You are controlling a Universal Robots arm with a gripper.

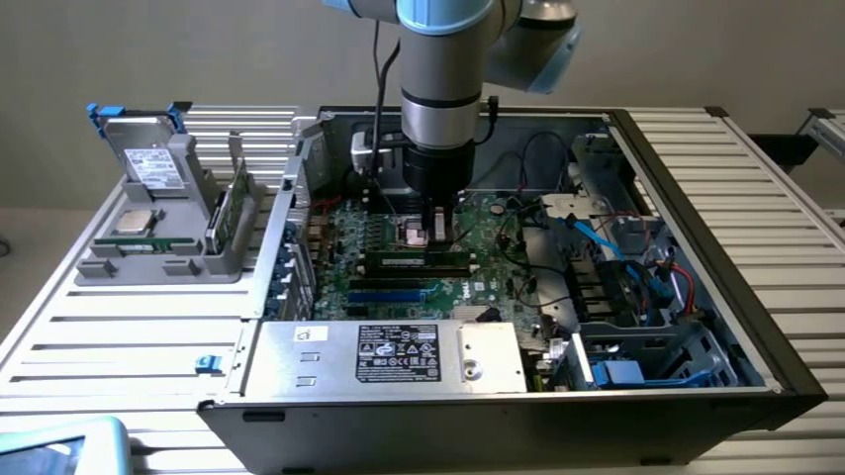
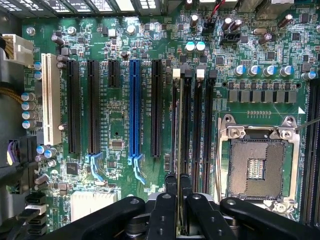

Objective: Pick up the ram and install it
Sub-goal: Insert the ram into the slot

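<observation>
The ram [image 2: 178, 131] shows edge-on in the wrist view as a thin strip running away from my gripper [image 2: 178, 186]. It lies in line with the black memory slots [image 2: 192, 125] on the green motherboard [image 2: 117, 135]. Both black fingers [image 2: 170, 184] are shut on its near end. In the exterior view my gripper [image 1: 429, 236] reaches down into the open computer case [image 1: 687, 198], with the green ram [image 1: 420, 260] lying level right under it, against the board. Whether the stick sits fully in a slot cannot be told.
The empty processor socket [image 2: 257, 167] lies beside the slots, with blue and black expansion slots [image 2: 134, 107] on the other side. A power supply [image 1: 383, 356] fills the case's near edge and cables [image 1: 620, 257] crowd the exterior view's right. A grey holder [image 1: 158, 257] outside carries a drive [image 1: 156, 168] and a processor chip [image 1: 137, 220].
</observation>
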